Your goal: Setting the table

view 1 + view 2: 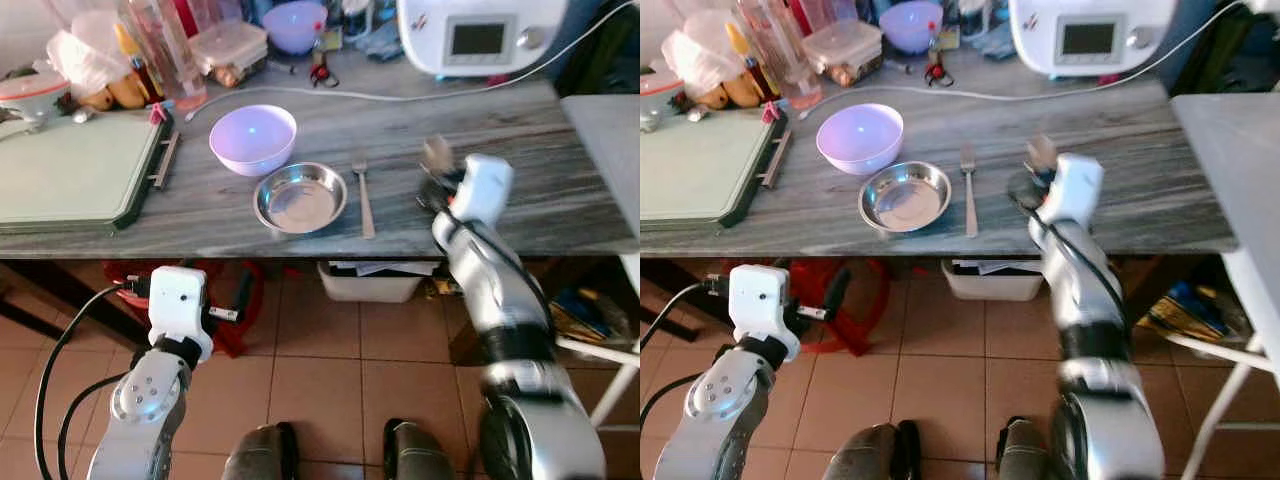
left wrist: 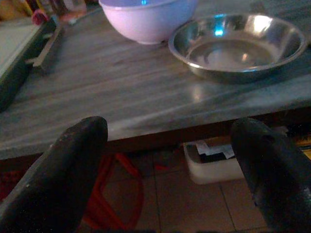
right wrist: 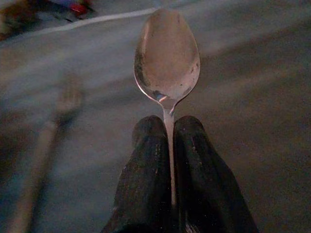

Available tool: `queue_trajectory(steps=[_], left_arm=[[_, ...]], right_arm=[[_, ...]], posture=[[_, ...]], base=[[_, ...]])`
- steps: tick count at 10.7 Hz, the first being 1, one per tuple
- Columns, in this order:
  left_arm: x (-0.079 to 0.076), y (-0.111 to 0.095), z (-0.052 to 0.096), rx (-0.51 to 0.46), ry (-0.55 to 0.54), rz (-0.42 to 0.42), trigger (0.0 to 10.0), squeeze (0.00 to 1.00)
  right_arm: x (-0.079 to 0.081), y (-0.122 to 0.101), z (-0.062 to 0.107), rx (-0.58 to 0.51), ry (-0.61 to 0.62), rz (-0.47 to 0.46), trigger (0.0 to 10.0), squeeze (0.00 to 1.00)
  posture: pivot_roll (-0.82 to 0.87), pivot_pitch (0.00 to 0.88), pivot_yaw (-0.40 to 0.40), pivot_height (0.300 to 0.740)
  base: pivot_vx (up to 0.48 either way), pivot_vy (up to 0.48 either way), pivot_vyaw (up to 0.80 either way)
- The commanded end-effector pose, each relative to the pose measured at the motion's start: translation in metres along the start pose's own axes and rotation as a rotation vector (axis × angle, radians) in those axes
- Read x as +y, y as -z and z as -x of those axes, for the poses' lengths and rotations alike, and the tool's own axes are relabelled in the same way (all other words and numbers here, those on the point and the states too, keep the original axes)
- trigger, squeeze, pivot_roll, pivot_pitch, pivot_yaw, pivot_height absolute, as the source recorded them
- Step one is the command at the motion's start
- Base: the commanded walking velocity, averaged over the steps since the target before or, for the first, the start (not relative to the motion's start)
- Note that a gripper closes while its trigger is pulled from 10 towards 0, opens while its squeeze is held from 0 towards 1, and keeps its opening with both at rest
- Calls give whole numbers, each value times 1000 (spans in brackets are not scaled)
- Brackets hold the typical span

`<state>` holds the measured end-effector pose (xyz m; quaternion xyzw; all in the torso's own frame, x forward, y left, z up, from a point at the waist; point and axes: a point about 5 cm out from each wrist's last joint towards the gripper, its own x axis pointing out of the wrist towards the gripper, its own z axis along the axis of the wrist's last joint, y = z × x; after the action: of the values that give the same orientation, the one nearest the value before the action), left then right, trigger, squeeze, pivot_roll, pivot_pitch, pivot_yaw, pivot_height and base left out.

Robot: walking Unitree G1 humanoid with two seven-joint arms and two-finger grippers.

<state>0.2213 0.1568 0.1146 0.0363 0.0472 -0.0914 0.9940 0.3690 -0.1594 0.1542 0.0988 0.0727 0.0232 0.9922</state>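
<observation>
Grey bench (image 1: 520, 190) lies under the right claw (image 3: 169, 133), clenched on a spoon (image 3: 166, 56) jutting beyond its tips; left claw (image 2: 170, 145) hangs released just off the front edge.

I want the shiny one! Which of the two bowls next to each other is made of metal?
The round silver metal bowl, nearest the table's front edge beside the fork. The lilac plastic bowl behind it is not metal.

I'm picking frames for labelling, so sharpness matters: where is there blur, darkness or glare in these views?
Left eye view: right gripper and forearm motion-smeared, table sharp. Right wrist view: dim; spoon crisp between closed fingers, fork smeared. Left wrist view: dark, blue glints on the steel bowl, near fingers soft.
</observation>
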Motion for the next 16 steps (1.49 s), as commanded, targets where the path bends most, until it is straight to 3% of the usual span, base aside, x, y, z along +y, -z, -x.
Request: queue_trajectory(steps=[1,4,8,11,16], left_arm=[[0,-4,2,-6,16,-33,10000,0],[-2,-3,4,13,32,-25,10000,0],[-4,-3,3,19,39,-17,10000,0],[-6,-4,1,16,42,-8,10000,0],[-8,-3,0,15,45,-5,10000,0]], right_arm=[[11,0,-4,25,-42,-17,10000,0],[28,7,-8,85,-94,-46,10000,0],[36,22,2,153,-85,-47,10000,0],[25,27,10,172,-6,-11,10000,0],[11,14,3,148,42,24,10000,0]], posture=[[90,195,115,740],[94,203,116,740],[91,204,110,740],[81,202,104,740],[85,204,103,740]], base=[[0,0,0],[0,0,0],[0,0,0],[0,0,0],[0,0,0]])
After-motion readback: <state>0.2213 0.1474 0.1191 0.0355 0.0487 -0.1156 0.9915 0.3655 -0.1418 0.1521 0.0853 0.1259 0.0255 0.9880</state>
